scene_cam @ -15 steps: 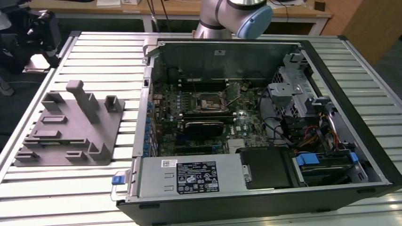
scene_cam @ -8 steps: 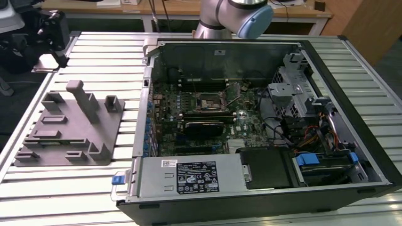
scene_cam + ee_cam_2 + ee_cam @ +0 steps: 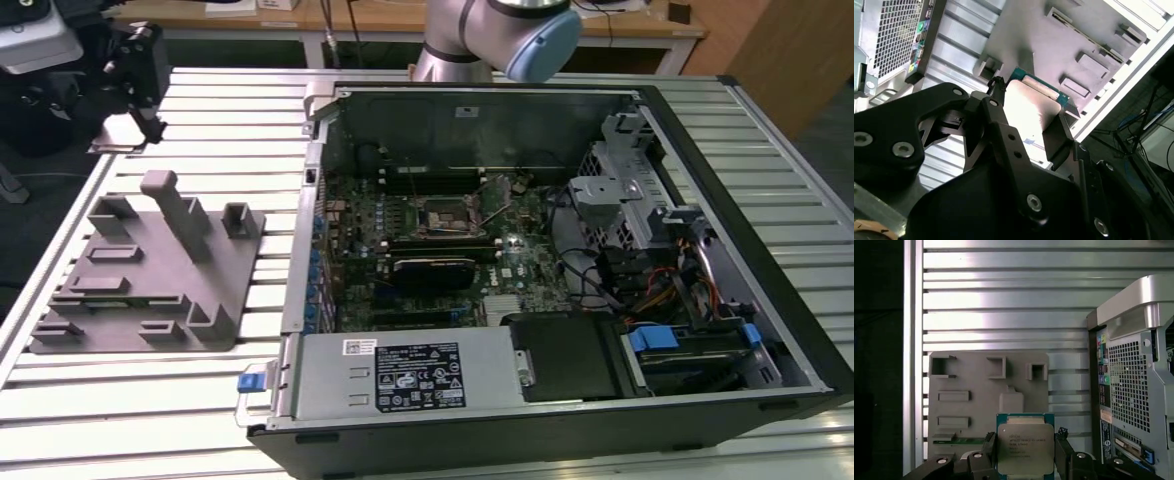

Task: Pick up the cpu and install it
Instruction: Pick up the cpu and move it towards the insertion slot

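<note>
Table [image 3: 120, 410], slatted alu, carries the lot. Biggest thing on it is the PC case [image 3: 481, 115], taking the centre & right of the exterior view. It lies on its side w/ the side panel off, so the motherboard [image 3: 400, 230] faces up; I take that as done for access from above. The arm [image 3: 494, 30] rises at top centre, behind the case.

The grey fixture [image 3: 147, 270] sits at the exterior view's left, near the case but not touching it. Its posts & pockets look meant to park parts at known spots.

The power supply [image 3: 400, 375], lower centre of that frame, has a white & a black sticker, print too small for me to read. The cpu socket [image 3: 445, 213] is mid-board; can't tell what's in it.

Gripper [image 3: 1025, 452]: jaws closed on the cpu [image 3: 1025, 445], pinching two opposite edges, prob. so neither flat face gets touched. The metal lid faces the first wrist cam w/ green substrate showing round it, and the fixture is in the background. The lid carries several lines of print, which I'm not reading off.

In the second wrist view the gripper [image 3: 1026, 120] holds the cpu [image 3: 1029, 102] over the fixture. It looks clear of it, tho I can't be sure of the gap. So it's picked, not installed.
</note>
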Tool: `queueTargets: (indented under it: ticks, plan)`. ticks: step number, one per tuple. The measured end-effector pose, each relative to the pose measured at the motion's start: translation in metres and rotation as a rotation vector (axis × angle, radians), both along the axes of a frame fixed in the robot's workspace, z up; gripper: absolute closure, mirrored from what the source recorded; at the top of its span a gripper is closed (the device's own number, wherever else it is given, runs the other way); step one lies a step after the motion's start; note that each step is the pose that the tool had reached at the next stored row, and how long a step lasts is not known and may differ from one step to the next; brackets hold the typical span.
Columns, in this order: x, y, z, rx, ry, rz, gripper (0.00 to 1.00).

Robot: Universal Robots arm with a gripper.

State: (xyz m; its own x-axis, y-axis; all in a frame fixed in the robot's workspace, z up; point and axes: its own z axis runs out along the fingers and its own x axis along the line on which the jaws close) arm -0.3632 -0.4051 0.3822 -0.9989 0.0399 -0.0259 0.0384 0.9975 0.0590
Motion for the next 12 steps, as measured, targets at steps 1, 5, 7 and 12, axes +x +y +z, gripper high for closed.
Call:
queueTargets:
  ticks: [1, 5, 7, 12]
  plan:
    - [0.002, 0.0001, -0.0001, 0.0001, -0.0001, 0.000, 0.46]
    - [0.010, 0.0003, 0.0000, 0.0000, 0.0000, 0.000, 0.46]
    - [0.015, 0.0004, 0.0000, 0.0000, -0.0001, 0.000, 0.46]
    - [0.026, 0.0008, 0.0000, 0.0000, 0.0000, 0.000, 0.46]
